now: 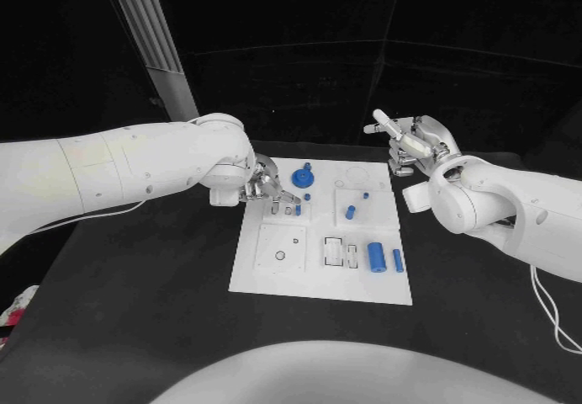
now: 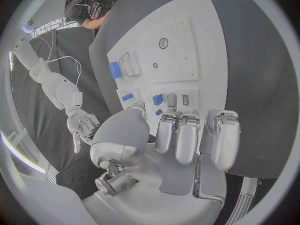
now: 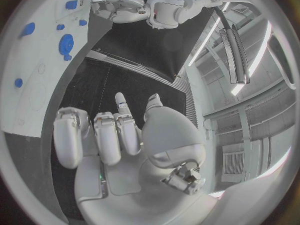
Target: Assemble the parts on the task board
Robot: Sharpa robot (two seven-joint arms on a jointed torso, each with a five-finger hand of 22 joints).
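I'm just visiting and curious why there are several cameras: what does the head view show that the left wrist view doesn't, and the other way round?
Head view alone: the whole task board, with the blue gear at its far end and the thin blue pin by its right edge. Left wrist view alone: the left hand seen from behind, with its curled fingers hovering over the board. Both: the board, the large blue cylinder, and the right hand held off the board.

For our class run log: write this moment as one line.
left hand: over task board, empty | right hand: raised beside board, empty | blue parts: on board
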